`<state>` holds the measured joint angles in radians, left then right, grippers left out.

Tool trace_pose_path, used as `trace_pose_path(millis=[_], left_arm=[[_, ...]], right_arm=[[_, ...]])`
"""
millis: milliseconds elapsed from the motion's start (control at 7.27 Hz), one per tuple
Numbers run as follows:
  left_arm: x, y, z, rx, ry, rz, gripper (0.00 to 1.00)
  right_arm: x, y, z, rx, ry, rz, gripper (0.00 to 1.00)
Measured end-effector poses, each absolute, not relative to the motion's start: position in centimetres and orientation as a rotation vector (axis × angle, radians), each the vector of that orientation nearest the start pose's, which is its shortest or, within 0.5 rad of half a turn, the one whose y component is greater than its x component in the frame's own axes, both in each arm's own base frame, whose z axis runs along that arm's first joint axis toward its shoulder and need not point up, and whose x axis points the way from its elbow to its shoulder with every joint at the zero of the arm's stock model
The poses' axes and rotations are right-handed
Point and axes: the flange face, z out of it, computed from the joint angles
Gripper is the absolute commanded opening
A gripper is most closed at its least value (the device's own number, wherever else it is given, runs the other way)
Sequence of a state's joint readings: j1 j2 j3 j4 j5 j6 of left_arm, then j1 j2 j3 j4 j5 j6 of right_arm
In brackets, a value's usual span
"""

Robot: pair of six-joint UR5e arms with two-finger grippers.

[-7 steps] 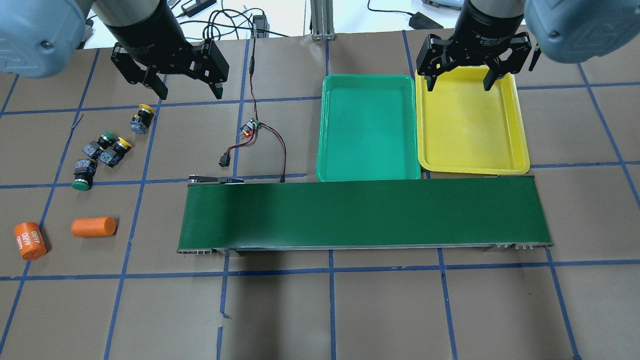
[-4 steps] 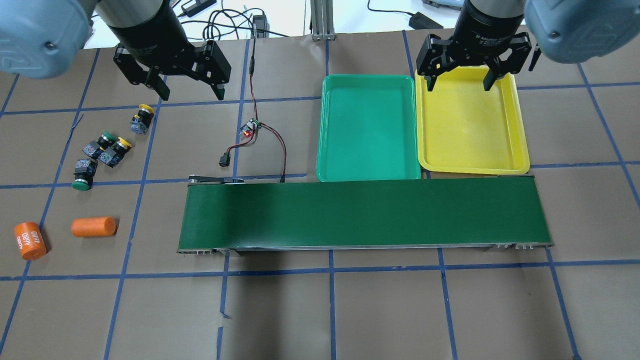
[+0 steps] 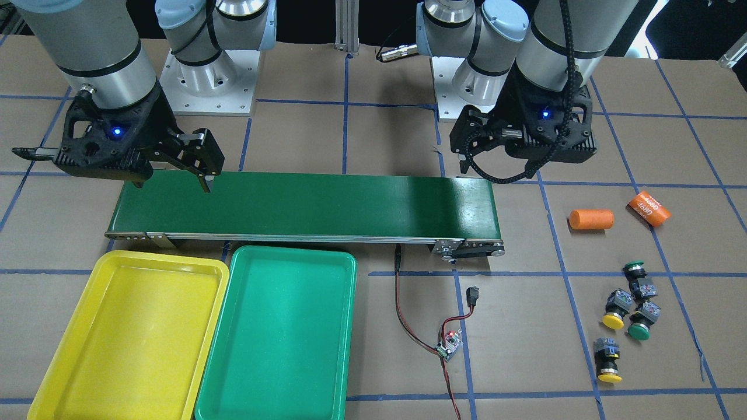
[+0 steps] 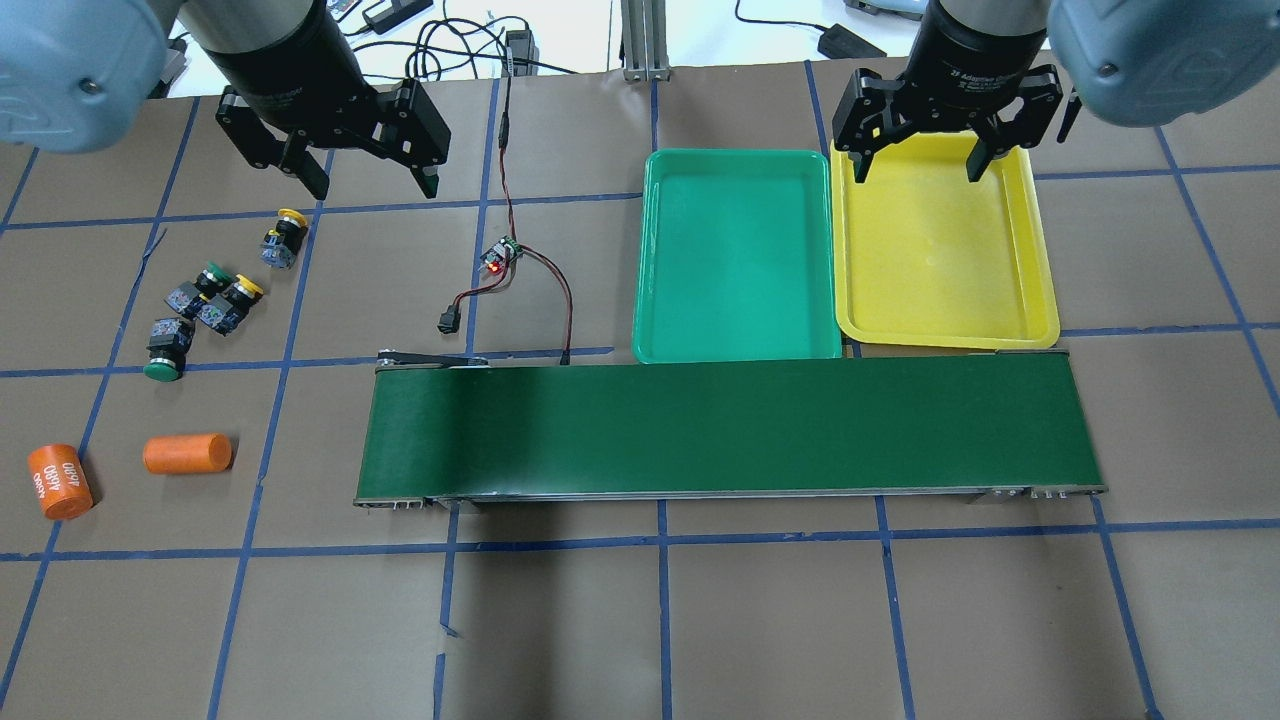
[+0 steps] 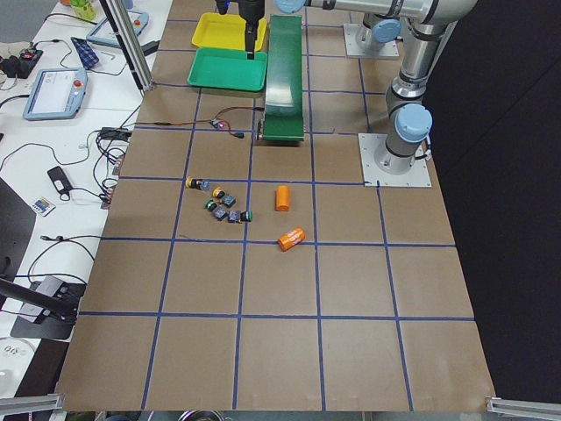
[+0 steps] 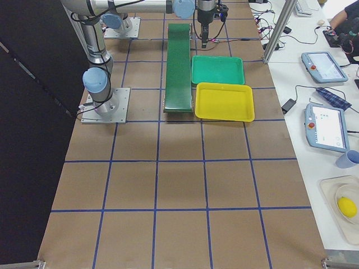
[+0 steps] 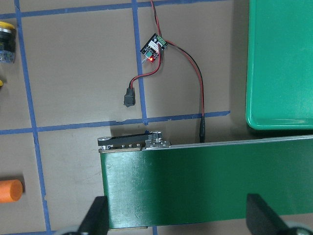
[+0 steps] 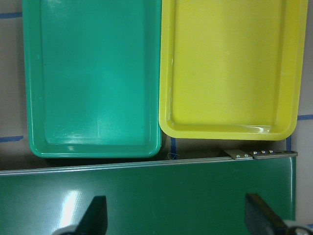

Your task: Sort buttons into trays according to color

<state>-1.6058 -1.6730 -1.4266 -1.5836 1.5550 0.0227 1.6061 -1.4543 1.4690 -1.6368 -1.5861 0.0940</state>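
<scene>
Risk: left gripper (image 4: 372,185) & right gripper (image 4: 918,172) both spread, empty; we see buttons (image 4: 218,312) touching at left's 7 o'clock, so poss. neighbour gets knocked.

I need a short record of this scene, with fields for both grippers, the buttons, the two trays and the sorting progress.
left gripper: open, holding nothing, raised above the table
right gripper: open, holding nothing, raised
buttons: four, two yellow and two green, all on the table at the robot's left
yellow tray: no button in it
green tray: no button in it, beside the yellow tray
conveyor belt: nothing on it
progress: no button sorted yet
</scene>
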Motion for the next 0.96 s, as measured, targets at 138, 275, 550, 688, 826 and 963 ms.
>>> trace_pose_path(millis=[138,275,550,688,826,963], left_arm=[[-13.5,-53.8,49.9,0.076,3.150,-0.019,1.00],[-9.6,-54.8,48.7,0.030,3.154,0.020,1.00],[0.9,-55.9,43.3,0.062,3.183,0.163,1.00],[5.7,-56.0,40.5,0.071,3.200,0.205,1.00],[9.9,-55.9,38.2,0.076,3.215,0.229,1.00],[13.3,-55.8,36.0,0.089,3.228,0.247,1.00]], right_arm=[[15.1,-54.1,48.4,0.093,3.151,-0.082,1.00],[15.1,-54.1,48.4,0.094,3.151,-0.082,1.00],[15.1,-54.1,48.5,0.094,3.151,-0.083,1.00],[15.1,-54.1,48.5,0.094,3.151,-0.083,1.00],[15.1,-54.1,48.4,0.093,3.151,-0.082,1.00],[15.1,-54.1,48.4,0.093,3.152,-0.082,1.00]])
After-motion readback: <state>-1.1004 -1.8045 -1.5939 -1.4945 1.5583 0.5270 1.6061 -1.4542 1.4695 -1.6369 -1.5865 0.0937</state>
